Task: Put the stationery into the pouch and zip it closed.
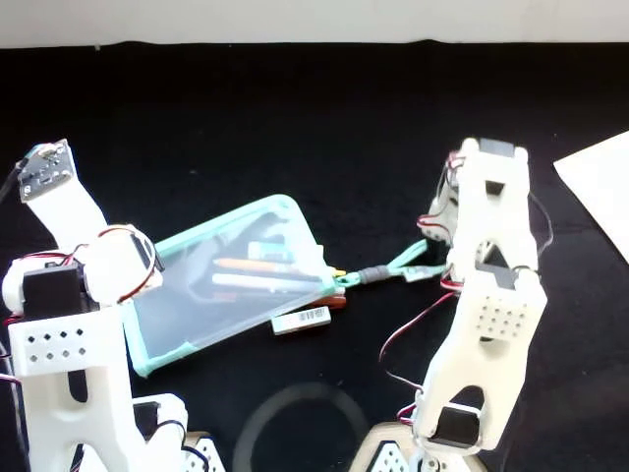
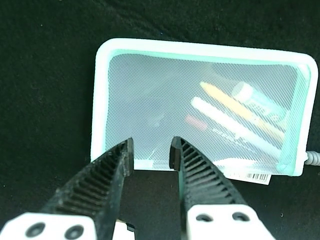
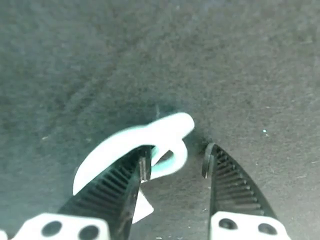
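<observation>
Both released: left pincer (image 2: 151, 152) at pouch (image 2: 150, 85) edge, right pincer (image 3: 175, 162) w/ strap loop (image 3: 167, 131) btwn tips.

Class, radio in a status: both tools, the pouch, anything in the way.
Left tool open at pouch edge. Right tool open, astride strap loop. Pens inside pouch; zip state unclear. Paper sheet off to the side.

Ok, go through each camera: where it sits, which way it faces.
High view: fixed above, looking down on the table; left arm and right arm flank the pouch.
Left wrist view: on the left arm, facing the pouch past the open left gripper.
Right wrist view: on the right arm, facing the table and the pouch's strap by the open right gripper.
Shared: pouch in high and left wrist views.
</observation>
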`<control>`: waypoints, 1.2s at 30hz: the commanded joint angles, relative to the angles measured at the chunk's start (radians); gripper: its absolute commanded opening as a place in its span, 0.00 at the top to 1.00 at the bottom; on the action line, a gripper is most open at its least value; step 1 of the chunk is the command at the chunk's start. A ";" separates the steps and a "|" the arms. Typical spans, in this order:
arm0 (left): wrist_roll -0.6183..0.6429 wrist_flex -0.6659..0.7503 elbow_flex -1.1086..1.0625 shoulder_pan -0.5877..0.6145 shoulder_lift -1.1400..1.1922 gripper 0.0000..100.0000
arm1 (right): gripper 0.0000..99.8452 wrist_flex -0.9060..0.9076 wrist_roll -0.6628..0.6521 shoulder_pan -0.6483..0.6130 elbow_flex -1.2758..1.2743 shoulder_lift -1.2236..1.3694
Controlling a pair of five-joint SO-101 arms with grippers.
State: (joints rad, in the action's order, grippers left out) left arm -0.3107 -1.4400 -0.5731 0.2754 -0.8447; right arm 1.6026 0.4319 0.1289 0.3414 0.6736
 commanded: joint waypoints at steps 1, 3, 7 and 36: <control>-0.009 0.014 0.005 0.010 -0.005 0.86 | 0.82 -0.008 -0.008 0.004 -0.007 0.035; -0.009 0.014 0.005 0.010 -0.005 0.86 | 0.82 -0.012 -0.009 -0.001 0.001 0.093; -0.009 0.014 0.005 0.010 -0.005 0.86 | 0.84 -0.005 -0.009 -0.036 0.004 0.185; -0.009 0.014 0.007 0.007 -0.005 0.86 | 0.99 0.160 -0.221 -0.153 0.581 -0.229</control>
State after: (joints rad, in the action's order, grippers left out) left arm -0.3107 -1.4400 -0.5731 0.2754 -0.8447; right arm 1.7530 0.2263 -0.0046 0.8753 0.6107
